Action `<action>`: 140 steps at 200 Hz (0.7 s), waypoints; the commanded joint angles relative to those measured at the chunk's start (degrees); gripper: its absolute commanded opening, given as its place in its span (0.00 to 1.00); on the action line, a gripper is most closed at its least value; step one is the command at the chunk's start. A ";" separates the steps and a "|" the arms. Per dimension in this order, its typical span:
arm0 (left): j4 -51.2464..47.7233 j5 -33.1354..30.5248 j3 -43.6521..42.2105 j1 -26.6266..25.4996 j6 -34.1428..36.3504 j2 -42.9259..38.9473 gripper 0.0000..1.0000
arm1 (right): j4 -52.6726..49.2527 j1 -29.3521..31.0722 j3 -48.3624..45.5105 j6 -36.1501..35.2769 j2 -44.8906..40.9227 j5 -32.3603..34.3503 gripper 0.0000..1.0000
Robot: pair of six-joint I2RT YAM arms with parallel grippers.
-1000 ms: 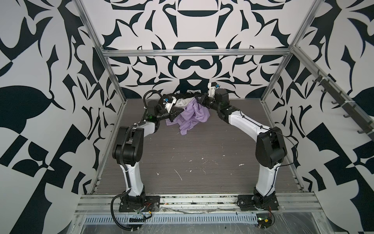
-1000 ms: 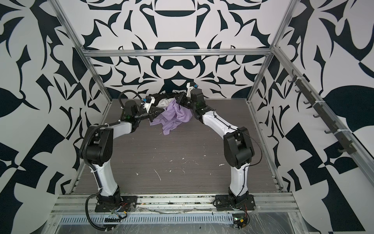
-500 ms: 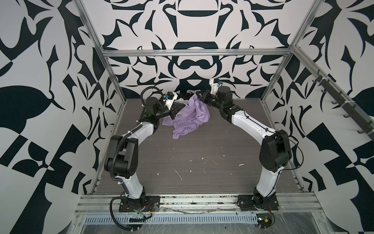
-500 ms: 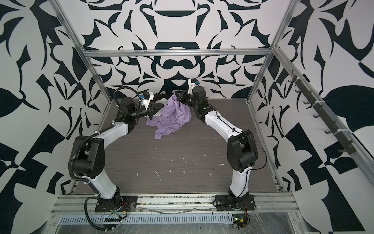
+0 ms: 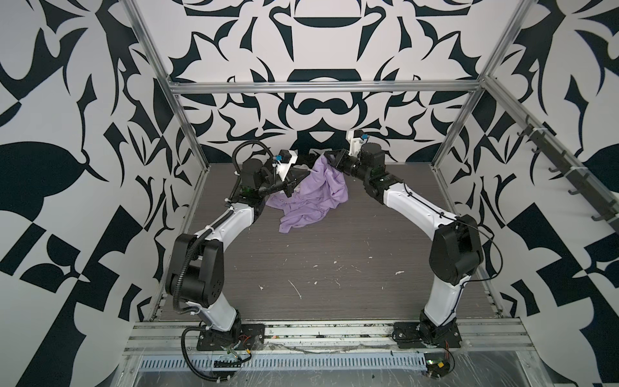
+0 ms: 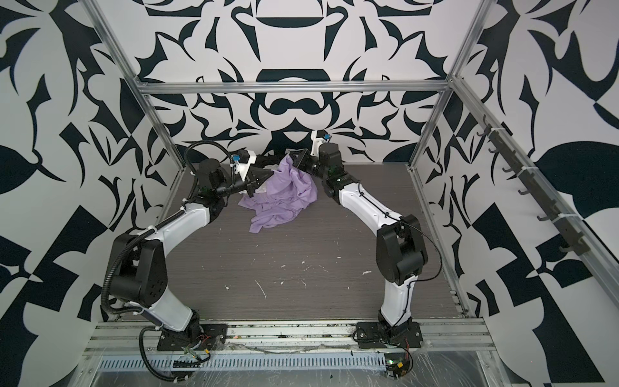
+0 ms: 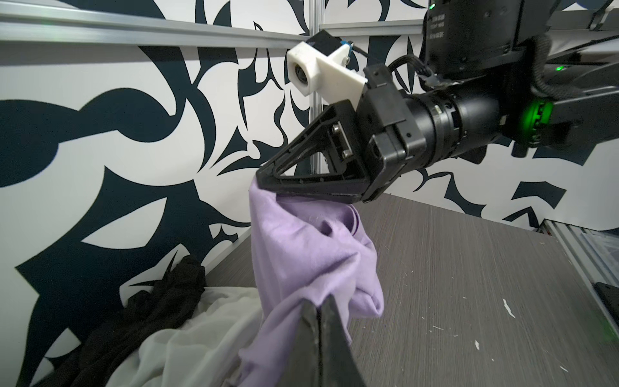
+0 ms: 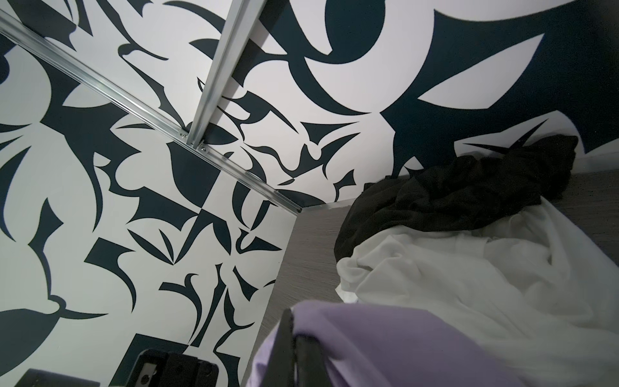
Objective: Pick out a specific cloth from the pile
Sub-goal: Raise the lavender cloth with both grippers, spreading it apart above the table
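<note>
6 o'c, near: grey wood-grain table (image 5: 318,268), unchanged. Mid: crumpled light-purple soft fabric cloth (image 5: 311,197) now raised higher vs 1 s ago, tail hanging from grippers. L gripper (image 7: 318,315) clenched on its 9 o'c edge, R gripper (image 7: 263,182) clenched on raised 12 o'c tip. Far, 12 o'c: off-white cloth (image 8: 469,284) & black cloth (image 8: 469,187) left behind. Pick judged nearly freed from pile (image 8: 418,231); one fold seen touching off-white.

1. The cloth (image 5: 311,197) hangs over rear centre of the table (image 5: 335,268), in front of the pile (image 7: 174,335).
2. Left end effector (image 5: 292,187) is at cloth's left edge, right end effector (image 5: 330,160) at its rear-right top.
3. The pile lies against the rear wall (image 5: 321,110).
</note>
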 commanded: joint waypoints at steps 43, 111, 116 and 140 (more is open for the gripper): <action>-1.99 -0.61 -0.65 -1.06 3.35 -6.17 0.00 | 3.44 -0.29 0.51 -1.18 -4.32 0.32 0.00; -5.17 -1.86 0.28 -2.19 5.58 -9.61 0.00 | 2.72 -0.29 1.02 -1.60 -4.27 0.48 0.00; -5.58 -2.03 0.37 -2.29 5.88 -9.76 0.00 | 2.72 -0.30 1.02 -1.59 -4.17 0.42 0.00; -7.43 -2.97 1.09 -2.81 7.34 -10.48 0.00 | 2.72 -0.29 1.19 -1.63 -4.24 0.47 0.00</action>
